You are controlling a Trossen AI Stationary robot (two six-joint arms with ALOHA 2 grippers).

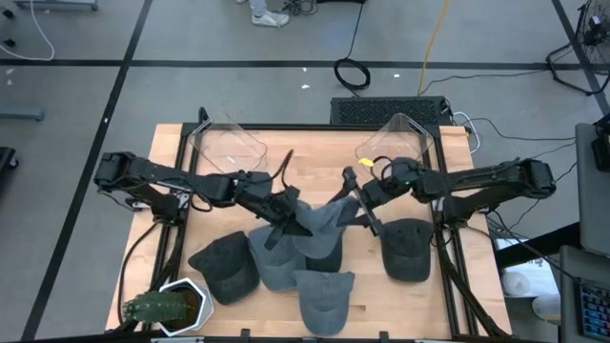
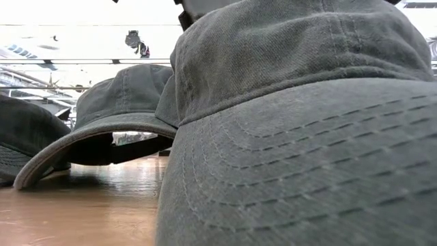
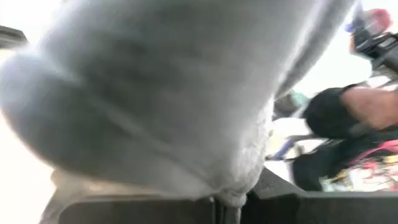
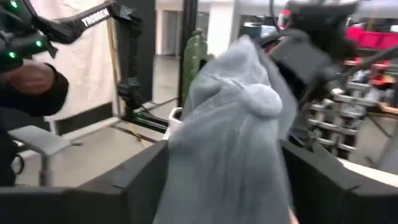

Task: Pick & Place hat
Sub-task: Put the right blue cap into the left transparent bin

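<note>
You have a grey, crumpled hat (image 1: 319, 221) raised over mid-worktop (image 1: 172, 152), with left claw (image 1: 284, 215) clenched on its fabric and right claw opening to let go.

Grey caps crowding a table-level view.
A large grey cap (image 2: 307, 130) is filling the right side, brim forward. Behind it, a second cap (image 2: 116, 109) is resting on the wooden table (image 2: 82, 212); a third cap's edge (image 2: 24, 140) is showing at left.
</note>
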